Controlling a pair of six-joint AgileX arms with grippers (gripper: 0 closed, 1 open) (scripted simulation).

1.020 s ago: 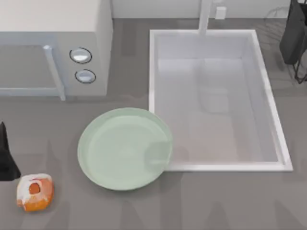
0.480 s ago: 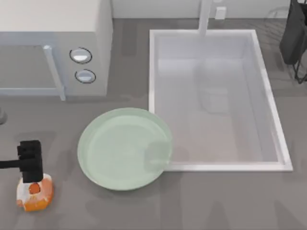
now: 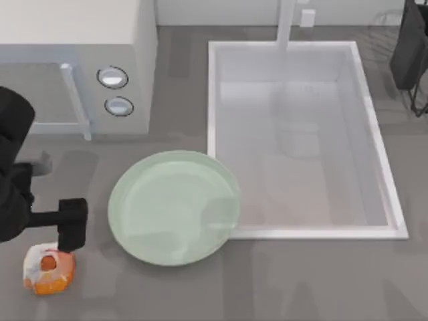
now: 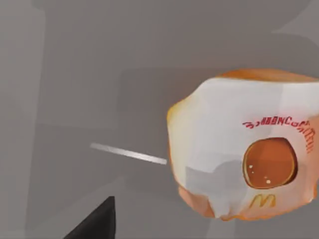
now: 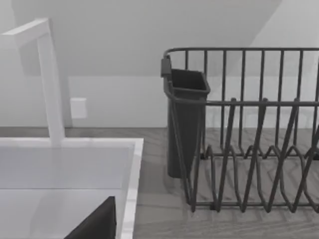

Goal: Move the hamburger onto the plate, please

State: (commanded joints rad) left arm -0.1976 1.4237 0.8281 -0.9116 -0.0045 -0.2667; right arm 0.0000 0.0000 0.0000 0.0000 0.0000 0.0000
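The hamburger (image 3: 48,269) looks light, soft and paper-wrapped, so squeeze its sides gently. The left tool (image 3: 72,225) hovers just beyond it, left of the plate (image 3: 175,207); I cannot tell how far it is open.

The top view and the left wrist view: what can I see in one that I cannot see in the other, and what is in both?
The top view alone gives the large round pale mint-green plate, the rectangular white sink basin, the white microwave with two round knobs and the left gripper, which hangs just above the burger, near the table's left edge. The left wrist view alone gives the red lettering and yellow logo on the wrapper. Both show the small orange hamburger with its whitish top lying on the grey table, apart from the plate.
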